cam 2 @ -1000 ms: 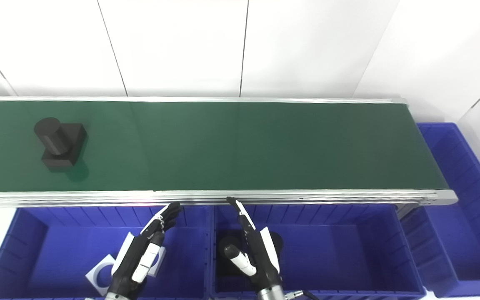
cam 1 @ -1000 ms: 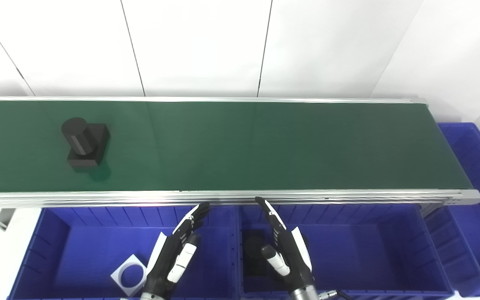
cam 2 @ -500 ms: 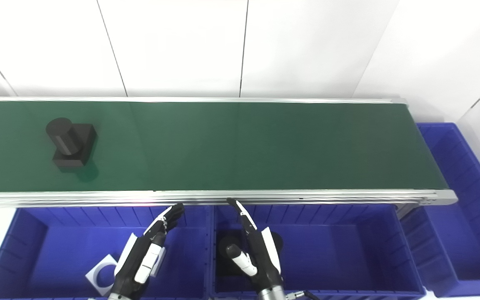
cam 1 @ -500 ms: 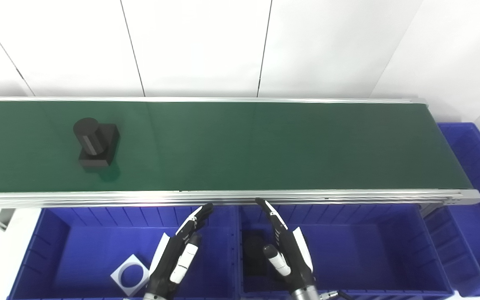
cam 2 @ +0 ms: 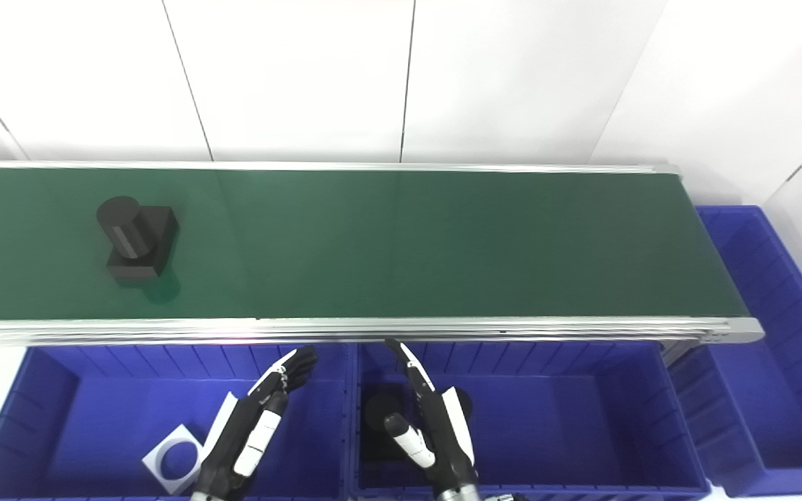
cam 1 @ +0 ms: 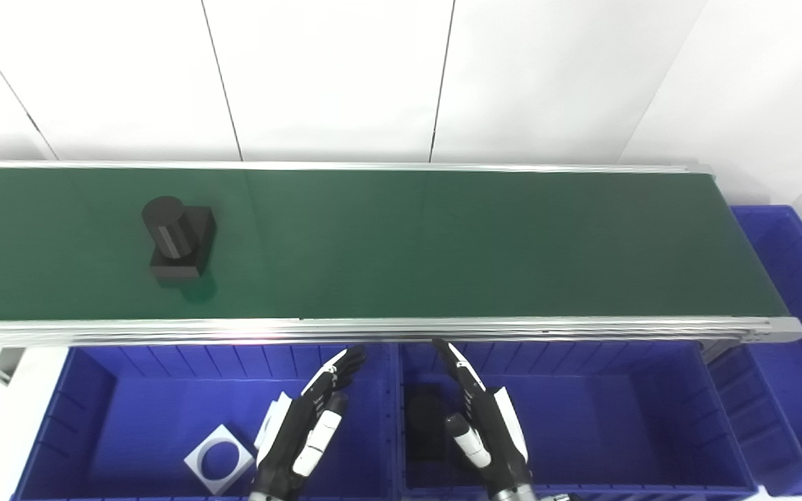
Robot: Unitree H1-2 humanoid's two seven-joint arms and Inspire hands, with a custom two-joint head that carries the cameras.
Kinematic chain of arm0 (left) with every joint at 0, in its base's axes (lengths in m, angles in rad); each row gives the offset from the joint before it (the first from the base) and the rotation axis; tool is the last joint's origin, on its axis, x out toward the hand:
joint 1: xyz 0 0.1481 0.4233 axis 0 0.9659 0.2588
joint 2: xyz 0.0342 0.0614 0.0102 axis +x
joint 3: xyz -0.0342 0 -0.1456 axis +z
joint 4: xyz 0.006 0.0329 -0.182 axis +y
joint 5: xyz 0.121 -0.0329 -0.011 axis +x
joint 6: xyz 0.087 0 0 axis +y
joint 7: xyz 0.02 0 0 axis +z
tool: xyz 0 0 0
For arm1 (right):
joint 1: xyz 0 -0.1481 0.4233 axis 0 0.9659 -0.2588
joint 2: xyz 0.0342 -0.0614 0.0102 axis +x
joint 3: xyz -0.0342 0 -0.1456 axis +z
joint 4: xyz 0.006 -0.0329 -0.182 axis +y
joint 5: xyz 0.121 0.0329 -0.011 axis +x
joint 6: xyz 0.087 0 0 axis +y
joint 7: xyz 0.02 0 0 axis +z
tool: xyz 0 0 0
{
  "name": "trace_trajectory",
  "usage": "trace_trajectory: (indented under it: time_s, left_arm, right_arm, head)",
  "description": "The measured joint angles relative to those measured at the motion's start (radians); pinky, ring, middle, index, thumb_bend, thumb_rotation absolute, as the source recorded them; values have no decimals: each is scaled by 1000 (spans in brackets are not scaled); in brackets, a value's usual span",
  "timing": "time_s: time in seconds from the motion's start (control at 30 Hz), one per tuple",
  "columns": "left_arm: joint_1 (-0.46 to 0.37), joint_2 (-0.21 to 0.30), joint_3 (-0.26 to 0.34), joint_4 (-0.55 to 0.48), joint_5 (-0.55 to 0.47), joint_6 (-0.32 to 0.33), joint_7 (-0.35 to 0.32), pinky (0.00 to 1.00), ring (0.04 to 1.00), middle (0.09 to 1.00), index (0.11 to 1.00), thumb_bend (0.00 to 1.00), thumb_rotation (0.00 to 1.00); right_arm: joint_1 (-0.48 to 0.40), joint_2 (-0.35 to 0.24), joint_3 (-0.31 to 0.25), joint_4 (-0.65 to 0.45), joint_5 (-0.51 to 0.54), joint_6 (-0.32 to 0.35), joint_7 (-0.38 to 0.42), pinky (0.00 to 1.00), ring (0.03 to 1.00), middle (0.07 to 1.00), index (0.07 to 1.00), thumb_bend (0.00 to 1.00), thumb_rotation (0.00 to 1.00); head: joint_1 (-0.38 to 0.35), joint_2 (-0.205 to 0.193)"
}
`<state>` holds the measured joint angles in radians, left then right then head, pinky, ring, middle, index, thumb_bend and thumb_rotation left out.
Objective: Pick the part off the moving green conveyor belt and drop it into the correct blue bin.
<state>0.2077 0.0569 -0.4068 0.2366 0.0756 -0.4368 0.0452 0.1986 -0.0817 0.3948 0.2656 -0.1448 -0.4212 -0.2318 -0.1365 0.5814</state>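
Observation:
A black part (cam 1: 177, 238), a cylinder standing on a square base, rides on the green conveyor belt (cam 1: 443, 243) at its left side. My left hand (cam 1: 303, 431) is open and empty, low over the left blue bin (cam 1: 95, 390). My right hand (cam 1: 484, 431) is open and empty over the middle blue bin (cam 1: 617, 417). Both hands are below the belt's near rail, well right of the part.
A white square plate with a round hole (cam 1: 216, 459) lies in the left bin. A black part (cam 1: 425, 431) lies in the middle bin beside my right hand. A third blue bin (cam 1: 801, 306) stands at the belt's right end. White wall panels stand behind.
The black part has travelled to the right along the belt. Both hands have drawn back a little toward the bottom edge, staying open.

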Motion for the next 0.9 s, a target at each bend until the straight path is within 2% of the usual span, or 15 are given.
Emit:
trace_trajectory:
  time_s: [0.1,0.37,0.43,0.6,0.73,0.83,0.87,0.9]
  left_arm:
    - [-2,2,-4,4,0,0,12,894,894,881,869,573,989]
    - [-10,12,-31,6,14,0,51,866,882,873,866,598,985]
    - [-15,16,-42,12,18,0,60,866,880,871,862,584,984]
    - [-24,22,-58,43,25,0,89,847,866,858,848,615,959]
    - [-39,25,-81,72,45,0,128,833,855,851,840,626,950]
    - [-56,30,-112,83,65,0,159,822,845,842,831,602,937]
    - [-65,30,-121,93,70,0,176,814,841,838,827,596,932]
    - [-70,30,-128,101,72,0,185,806,840,836,825,598,929]
  right_arm:
    - [0,-2,3,2,-2,0,-1,959,966,951,923,907,1000]
    - [0,-7,8,6,-13,0,-5,956,960,944,915,931,1000]
    - [0,-7,8,6,-18,0,-7,959,963,948,919,927,1000]
    - [-3,-10,8,25,1,0,-7,969,970,954,923,951,1000]
    - [-11,-21,7,51,9,0,-6,975,974,959,930,978,1000]
    - [-15,-29,7,57,9,0,-6,967,973,963,935,957,1000]
    - [-17,-30,7,61,9,0,-6,966,972,964,935,952,1000]
    - [-20,-31,7,65,9,0,-6,966,972,963,935,951,1000]
  head:
    - [-2,-5]
    - [-2,-5]
    - [15,-32]
    - [52,-57]
    - [119,-87]
    - [124,-94]
    - [132,-113]
    - [132,-114]
